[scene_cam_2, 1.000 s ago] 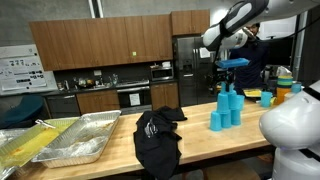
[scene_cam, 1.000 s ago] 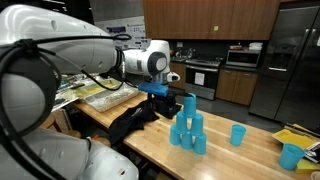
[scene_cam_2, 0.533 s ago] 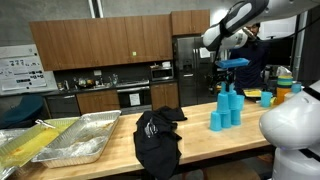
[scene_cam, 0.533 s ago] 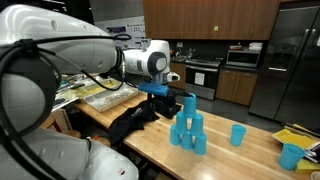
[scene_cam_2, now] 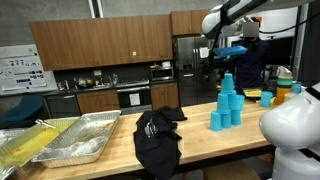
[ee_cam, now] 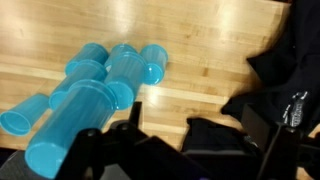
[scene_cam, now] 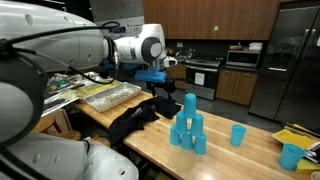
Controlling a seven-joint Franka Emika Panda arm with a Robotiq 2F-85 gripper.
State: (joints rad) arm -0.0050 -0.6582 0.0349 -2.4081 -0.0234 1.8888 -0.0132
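A pyramid of blue cups [scene_cam: 188, 128] [scene_cam_2: 228, 106] stands on the wooden table [scene_cam: 240, 160], topped by one tall cup [scene_cam: 190, 103]. My gripper [scene_cam: 163, 92] [scene_cam_2: 222, 65] hangs open above the table, up and to the side of the pyramid's top, holding nothing. In the wrist view the cups [ee_cam: 100, 85] lie at the left, outside my open gripper [ee_cam: 194, 110]; the dark fingers [ee_cam: 135, 118] frame bare wood and part of a black cloth [ee_cam: 285, 60]. The same black cloth [scene_cam: 135, 122] [scene_cam_2: 157, 140] lies crumpled beside the pyramid.
A lone blue cup [scene_cam: 238, 134] and another blue cup [scene_cam: 290, 155] stand further along the table. Metal trays [scene_cam: 110, 95] [scene_cam_2: 70, 140] sit at the far end past the cloth. Kitchen cabinets, an oven and a fridge [scene_cam: 290, 60] line the back.
The arm has risen and drawn back from the cup pyramid; the gripper now hangs higher and farther from the top cup. The jaws stayed open and the cups have not moved.
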